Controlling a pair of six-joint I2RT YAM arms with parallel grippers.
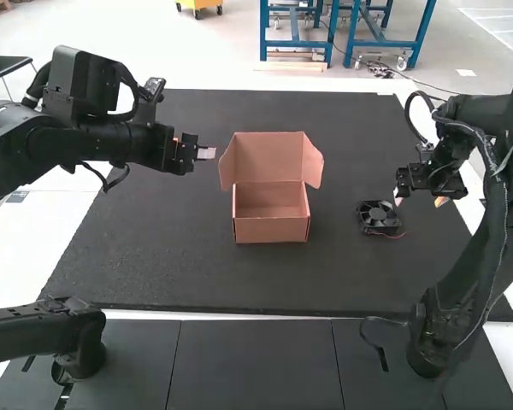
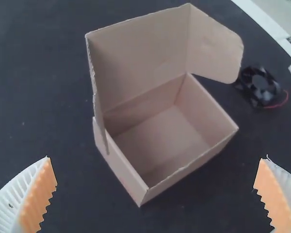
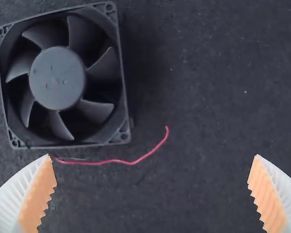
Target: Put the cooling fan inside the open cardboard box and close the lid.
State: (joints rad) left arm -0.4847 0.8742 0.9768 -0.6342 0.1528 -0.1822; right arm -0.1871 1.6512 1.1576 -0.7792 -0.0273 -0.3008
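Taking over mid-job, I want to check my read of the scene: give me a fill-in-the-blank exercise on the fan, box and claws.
In the high view the cooling fan lies on the mat to the ____ of the cardboard box.
The inside of the box is ____.
A thin ____ wire trails from the fan.
The right claw, near the fan, is ____.
Missing words: right; empty; red; open.
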